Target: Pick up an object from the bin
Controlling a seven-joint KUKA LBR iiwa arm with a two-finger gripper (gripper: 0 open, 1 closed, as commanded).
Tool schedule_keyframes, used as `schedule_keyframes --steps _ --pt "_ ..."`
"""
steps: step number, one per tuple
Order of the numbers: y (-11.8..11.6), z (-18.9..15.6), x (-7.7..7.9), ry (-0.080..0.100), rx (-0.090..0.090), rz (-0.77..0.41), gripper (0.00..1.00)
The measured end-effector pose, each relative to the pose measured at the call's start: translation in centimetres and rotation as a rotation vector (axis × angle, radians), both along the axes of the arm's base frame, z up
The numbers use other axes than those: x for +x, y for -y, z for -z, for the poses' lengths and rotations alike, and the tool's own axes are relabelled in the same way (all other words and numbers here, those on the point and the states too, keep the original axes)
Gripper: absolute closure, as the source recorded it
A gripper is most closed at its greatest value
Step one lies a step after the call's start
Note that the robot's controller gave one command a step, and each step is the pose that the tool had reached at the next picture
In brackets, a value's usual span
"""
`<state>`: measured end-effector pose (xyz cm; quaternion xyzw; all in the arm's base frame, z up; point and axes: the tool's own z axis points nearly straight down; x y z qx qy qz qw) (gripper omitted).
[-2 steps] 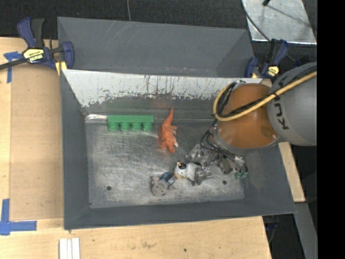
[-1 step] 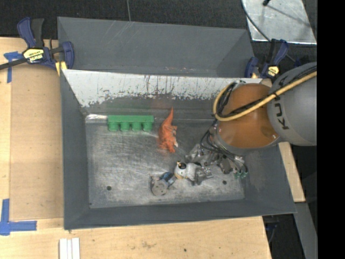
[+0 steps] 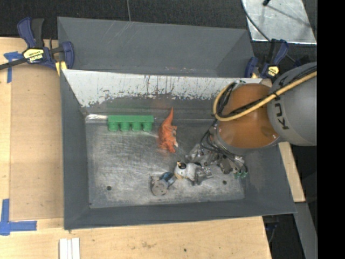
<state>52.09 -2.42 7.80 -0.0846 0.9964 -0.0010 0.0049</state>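
A: Where do we stand?
B: We see the gripper [image 3: 207, 163] near the bin's [image 3: 75, 161] front right corner, just beside a white-and-yellow toy [image 3: 181, 170] lying on the floor; nothing is lifted.
A: Jaws?
B: We cannot tell. Grasp and lift remain.

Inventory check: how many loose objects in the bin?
4: green block back-left, orange dinosaur centre, grey piece front, white piece by the gripper; more may hide beneath it.
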Motion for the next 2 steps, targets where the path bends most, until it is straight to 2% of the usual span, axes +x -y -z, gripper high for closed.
schedule_keyframes --steps 2 --pt "0.0 0.0 0.0 0.0 0.0 0.0 1.0"
